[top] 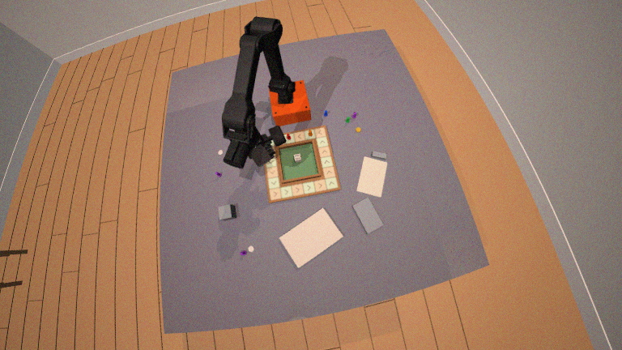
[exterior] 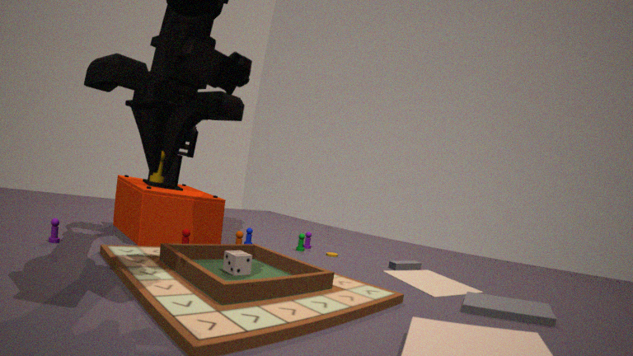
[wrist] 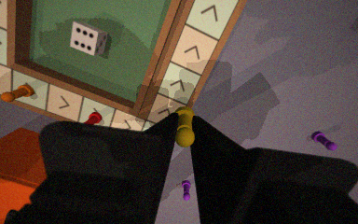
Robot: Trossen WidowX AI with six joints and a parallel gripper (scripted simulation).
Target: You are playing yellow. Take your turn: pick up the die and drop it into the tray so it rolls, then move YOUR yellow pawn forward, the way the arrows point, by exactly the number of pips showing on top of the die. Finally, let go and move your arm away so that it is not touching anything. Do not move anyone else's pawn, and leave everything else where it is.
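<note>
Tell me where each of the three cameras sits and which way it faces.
Top: high overhead, looking down at the rug, board and whole arm.
Exterior: low by the board's corner, facing the orange base; shows the end effector lifted with the yellow pawn.
Wrist: on the end effector, looking down past its fingers at the pawn and tray.
All three show the die in the tray.

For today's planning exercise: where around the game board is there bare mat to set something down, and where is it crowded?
Bare: the mat between board and grey block.
Crowded: behind the board, where pawns cluster beside the orange base; papers on the other side.
</note>
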